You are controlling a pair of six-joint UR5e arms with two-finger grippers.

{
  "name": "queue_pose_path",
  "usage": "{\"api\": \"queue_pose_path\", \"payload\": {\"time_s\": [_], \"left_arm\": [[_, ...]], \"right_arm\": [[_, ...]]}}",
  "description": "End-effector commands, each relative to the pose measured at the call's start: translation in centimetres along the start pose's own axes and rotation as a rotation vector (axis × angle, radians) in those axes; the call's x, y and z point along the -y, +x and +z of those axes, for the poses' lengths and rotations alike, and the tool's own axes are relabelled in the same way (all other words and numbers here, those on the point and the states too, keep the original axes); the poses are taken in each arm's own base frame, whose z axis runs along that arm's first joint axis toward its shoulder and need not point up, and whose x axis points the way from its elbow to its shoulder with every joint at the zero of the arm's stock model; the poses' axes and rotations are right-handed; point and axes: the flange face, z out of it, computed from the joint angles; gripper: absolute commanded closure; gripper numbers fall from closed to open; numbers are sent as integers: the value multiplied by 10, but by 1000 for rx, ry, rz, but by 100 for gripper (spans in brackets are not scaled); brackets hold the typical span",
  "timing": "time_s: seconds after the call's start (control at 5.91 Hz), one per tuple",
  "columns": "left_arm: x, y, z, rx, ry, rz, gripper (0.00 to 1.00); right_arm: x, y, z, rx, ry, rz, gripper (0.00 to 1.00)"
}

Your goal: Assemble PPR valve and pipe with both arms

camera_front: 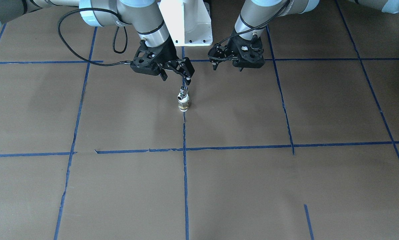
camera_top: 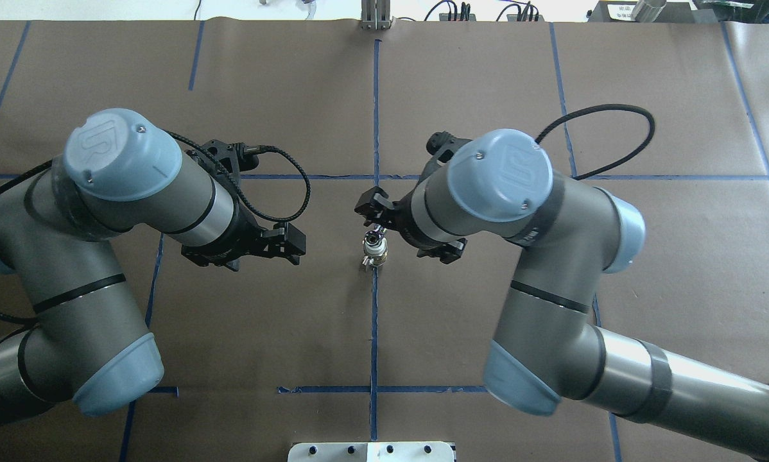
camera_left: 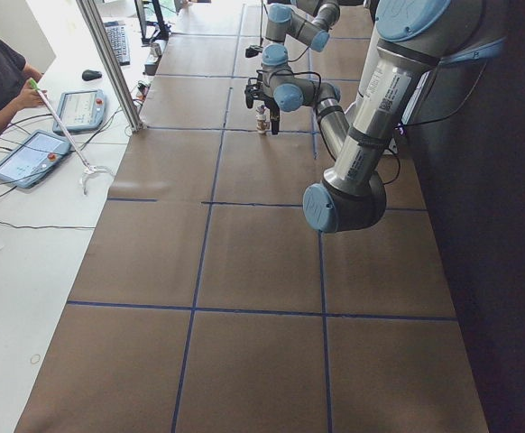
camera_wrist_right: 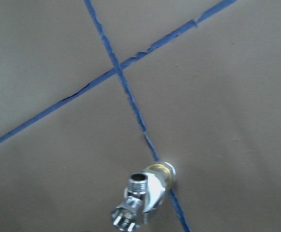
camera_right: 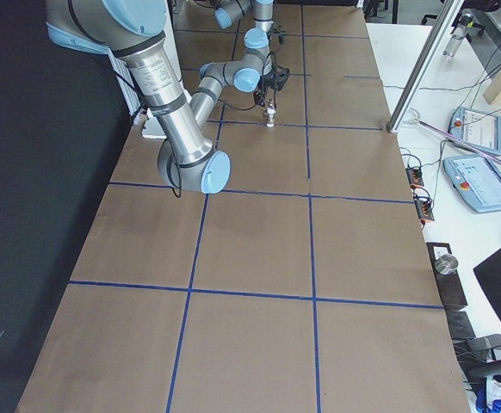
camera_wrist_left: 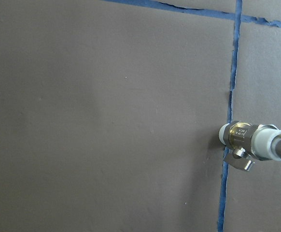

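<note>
Brown-papered table (camera_front: 286, 186) w/ blue tape grid. Valve (camera_front: 183, 99) stands upright on centre tape line (camera_front: 185, 133) (brass end down). Right gripper (camera_front: 176, 77) hangs just above it, jaws apart, empty. Left gripper (camera_front: 228, 68) sits off to valve's left, apart from it, jaws also spread, empty.

Brown paper is covering the long table (camera_front: 286, 186), and blue tape lines (camera_front: 185, 186) are crossing it in a grid of large squares. A black backdrop (camera_left: 506, 271) is closing off one long side. Along the opposite side a white bench (camera_left: 19, 280) is running, carrying two teach pendants (camera_left: 30, 155), a keyboard (camera_left: 118, 41) and a mouse (camera_left: 91, 75). An aluminium post (camera_left: 109, 63) is rising at the bench's edge. Bright, even light is falling across the paper.
</note>
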Motion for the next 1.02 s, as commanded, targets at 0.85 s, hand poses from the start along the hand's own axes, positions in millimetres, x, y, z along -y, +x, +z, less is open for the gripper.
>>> {"api": "queue_pose_path", "payload": {"time_s": [0.85], "left_arm": [[44, -308, -95, 211, -5, 327, 0]], "right_arm": [[262, 390, -170, -235, -83, -551, 0]]}}
